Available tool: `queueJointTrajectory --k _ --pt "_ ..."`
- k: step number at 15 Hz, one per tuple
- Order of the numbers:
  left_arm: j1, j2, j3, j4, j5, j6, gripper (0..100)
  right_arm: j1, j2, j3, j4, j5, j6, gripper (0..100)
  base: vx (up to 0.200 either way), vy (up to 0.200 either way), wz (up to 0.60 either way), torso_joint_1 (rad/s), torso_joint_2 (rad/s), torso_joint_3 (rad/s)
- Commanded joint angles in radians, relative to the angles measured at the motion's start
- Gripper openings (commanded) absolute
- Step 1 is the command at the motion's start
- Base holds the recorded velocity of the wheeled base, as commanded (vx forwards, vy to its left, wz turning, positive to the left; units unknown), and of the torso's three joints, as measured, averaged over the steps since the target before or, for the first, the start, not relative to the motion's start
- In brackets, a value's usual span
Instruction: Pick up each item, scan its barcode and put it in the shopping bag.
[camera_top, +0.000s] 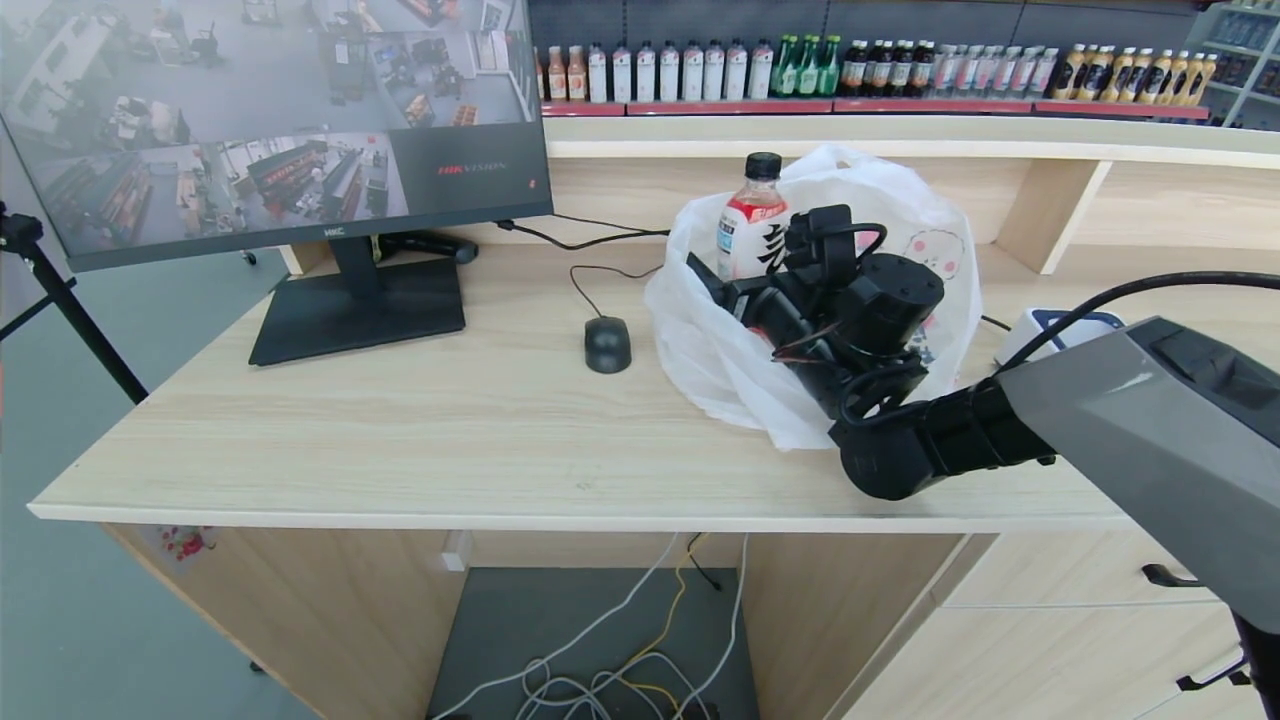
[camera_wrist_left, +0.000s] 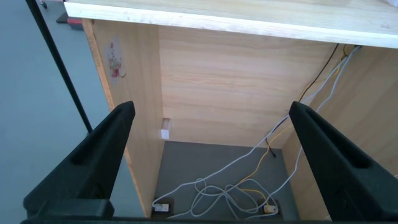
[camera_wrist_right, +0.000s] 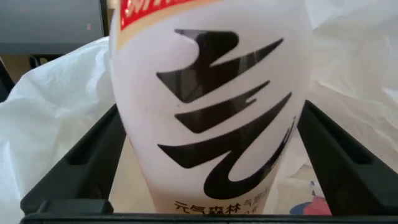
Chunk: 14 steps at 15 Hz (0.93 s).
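Pale wood counter (camera_top: 400, 440) runs below a shelf of drinks (camera_top: 860, 70). Low before its front edge, the left gripper (camera_wrist_left: 211, 111) hangs spread wide and empty, facing loose cables (camera_wrist_left: 230, 193) under the desk. On top stand a monitor (camera_top: 270, 110), then a mouse (camera_top: 607, 344), then the white shopping bag (camera_top: 700, 350). Inside it the bottle (camera_top: 752, 215) stands upright, with the right gripper (camera_top: 748, 270) spread wide on either side of it.

A light wooden counter (camera_top: 400, 440) is shown carrying a monitor (camera_top: 270, 120) and a mouse (camera_top: 607, 344). Behind it, a red-edged shelf (camera_top: 900, 105) is lined with bottles (camera_top: 700, 70). Loose cables (camera_top: 600, 680) are seen on the grey floor (camera_top: 80, 620) beneath.
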Motion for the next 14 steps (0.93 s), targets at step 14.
queueJointTrajectory --k 14 --pt "0.000 0.000 0.000 0.000 0.000 0.000 100 0.084 -0.332 0.517 -0.209 -0.007 -0.064 100 0.000 0.000 0.00 0.000 0.00 0.000"
